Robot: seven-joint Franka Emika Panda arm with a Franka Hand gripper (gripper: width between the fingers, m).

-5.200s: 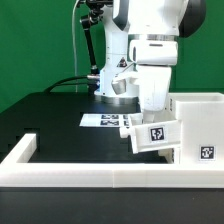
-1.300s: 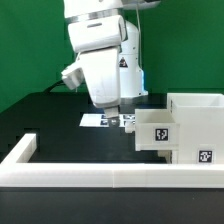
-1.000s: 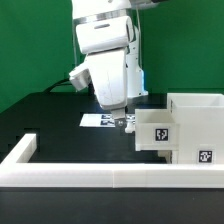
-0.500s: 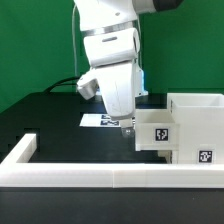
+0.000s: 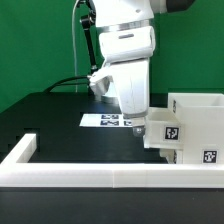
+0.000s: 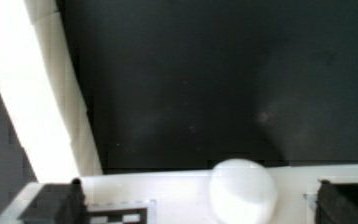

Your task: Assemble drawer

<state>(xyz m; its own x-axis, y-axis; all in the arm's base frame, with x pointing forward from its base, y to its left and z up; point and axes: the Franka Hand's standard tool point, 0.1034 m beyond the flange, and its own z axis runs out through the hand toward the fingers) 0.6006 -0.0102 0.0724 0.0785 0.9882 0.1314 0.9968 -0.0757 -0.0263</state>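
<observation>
The white drawer housing [image 5: 205, 118] stands at the exterior view's right. The smaller white drawer box [image 5: 166, 135], with a marker tag on its side, sits partly inside it. My gripper [image 5: 138, 127] is low at the box's outer face. In the wrist view my gripper [image 6: 201, 200] is open, with its dark fingers [image 6: 51, 202] wide apart. The white front panel [image 6: 158, 192] and its rounded knob [image 6: 242, 188] lie between them. I cannot tell whether the fingers touch the panel.
The marker board [image 5: 106, 120] lies on the black table behind my gripper. A low white wall [image 5: 90, 172] runs along the table's near edge and turns back at the exterior view's left [image 5: 24, 150]. It also shows in the wrist view [image 6: 43, 90].
My arm has swung from the exterior view's left toward the right and come down against the drawer box. The box has slid a little further into the housing.
</observation>
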